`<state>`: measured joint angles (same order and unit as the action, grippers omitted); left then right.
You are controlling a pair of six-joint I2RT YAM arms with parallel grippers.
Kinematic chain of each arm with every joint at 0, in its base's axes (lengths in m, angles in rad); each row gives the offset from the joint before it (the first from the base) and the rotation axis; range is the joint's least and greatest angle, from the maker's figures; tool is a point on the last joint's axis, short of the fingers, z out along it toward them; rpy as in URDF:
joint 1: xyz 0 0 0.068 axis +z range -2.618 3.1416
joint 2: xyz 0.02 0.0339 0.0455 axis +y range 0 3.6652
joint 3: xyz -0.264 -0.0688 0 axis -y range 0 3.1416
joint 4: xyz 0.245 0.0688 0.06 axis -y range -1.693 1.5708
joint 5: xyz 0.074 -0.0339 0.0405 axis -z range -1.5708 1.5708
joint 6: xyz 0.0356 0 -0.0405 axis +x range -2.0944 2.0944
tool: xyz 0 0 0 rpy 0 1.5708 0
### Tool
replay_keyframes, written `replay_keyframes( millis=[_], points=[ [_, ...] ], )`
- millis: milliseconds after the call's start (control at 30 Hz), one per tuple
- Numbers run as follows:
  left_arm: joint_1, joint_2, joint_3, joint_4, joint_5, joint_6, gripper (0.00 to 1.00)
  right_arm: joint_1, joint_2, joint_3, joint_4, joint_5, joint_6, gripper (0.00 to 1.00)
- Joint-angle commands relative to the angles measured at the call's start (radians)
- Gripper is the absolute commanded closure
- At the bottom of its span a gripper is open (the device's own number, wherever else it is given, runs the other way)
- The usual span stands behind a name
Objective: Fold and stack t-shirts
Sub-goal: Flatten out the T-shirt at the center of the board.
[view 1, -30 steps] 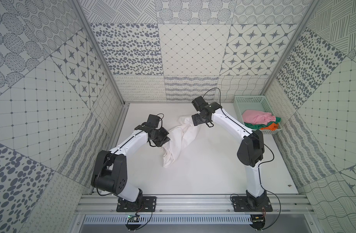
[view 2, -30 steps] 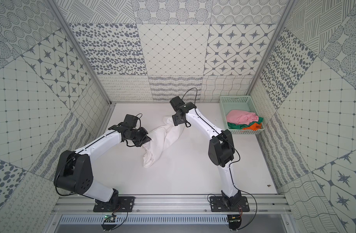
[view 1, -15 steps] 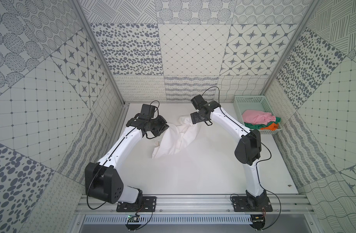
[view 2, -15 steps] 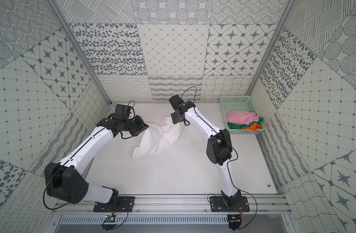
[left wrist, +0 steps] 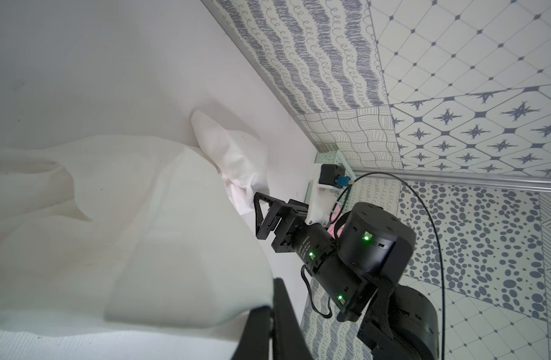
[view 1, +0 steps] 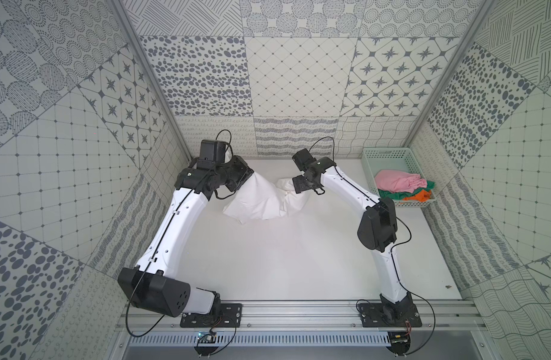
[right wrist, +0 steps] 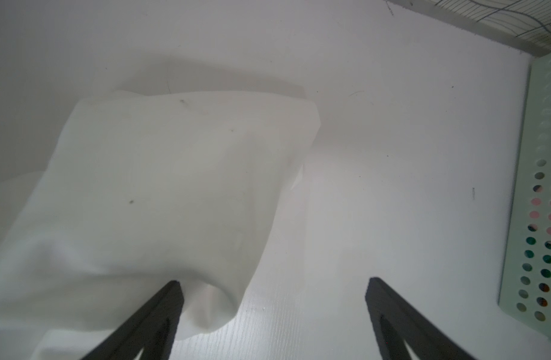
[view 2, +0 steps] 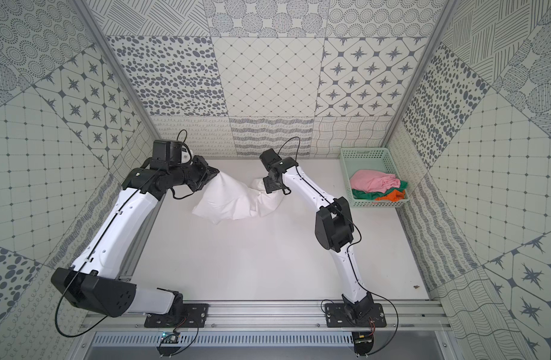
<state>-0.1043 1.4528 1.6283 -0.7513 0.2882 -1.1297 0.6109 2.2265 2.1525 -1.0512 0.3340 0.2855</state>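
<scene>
White shirt [view 1: 261, 202] lies crumpled toward the back of the table [view 1: 283, 255], one end raised by the left claw [view 1: 248, 179], which is closed on it. The right claw [right wrist: 274, 282] gapes empty at the other end. The step looks like spreading before folding; next the right claw must pinch a free corner. Count: four shirts, this one plus a pink shirt [view 1: 396, 184], green shirt [view 1: 389, 194] and orange shirt [view 1: 422, 195] in one basket [view 1: 386, 151]; two claws.

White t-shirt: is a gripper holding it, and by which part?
The left gripper holds the white t-shirt by an edge at one end; right gripper open, holding nothing.
</scene>
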Motion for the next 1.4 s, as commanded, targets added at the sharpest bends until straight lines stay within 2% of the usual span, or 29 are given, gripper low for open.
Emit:
replay_keyframes(
  millis=[0, 200, 300, 733, 900, 1033, 1367],
  points=[
    [0.032, -0.015, 0.083, -0.043, -0.007, 0.038, 1.00, -0.005, 0.014, 0.044, 0.010, 0.018, 0.004, 0.04],
    [0.068, 0.002, 0.194, -0.071, 0.013, 0.049, 1.00, -0.058, 0.040, 0.085, 0.010, 0.030, 0.001, 0.05],
    [0.074, 0.008, 0.205, -0.078, 0.023, 0.049, 1.00, -0.081, 0.062, 0.113, 0.010, 0.014, 0.008, 0.06],
    [0.077, 0.000, 0.164, -0.083, 0.033, 0.033, 1.00, -0.059, 0.143, 0.233, 0.020, -0.139, 0.062, 0.24],
    [0.077, -0.013, 0.126, -0.077, 0.038, 0.020, 1.00, -0.059, 0.113, 0.338, 0.032, -0.165, 0.058, 0.23],
    [0.077, -0.026, 0.078, -0.052, 0.047, -0.005, 1.00, -0.059, 0.103, 0.400, 0.062, -0.233, 0.068, 0.23],
    [0.077, -0.021, 0.072, -0.040, 0.061, -0.016, 1.00, -0.009, 0.164, 0.356, 0.092, -0.379, 0.069, 0.25]
  ],
)
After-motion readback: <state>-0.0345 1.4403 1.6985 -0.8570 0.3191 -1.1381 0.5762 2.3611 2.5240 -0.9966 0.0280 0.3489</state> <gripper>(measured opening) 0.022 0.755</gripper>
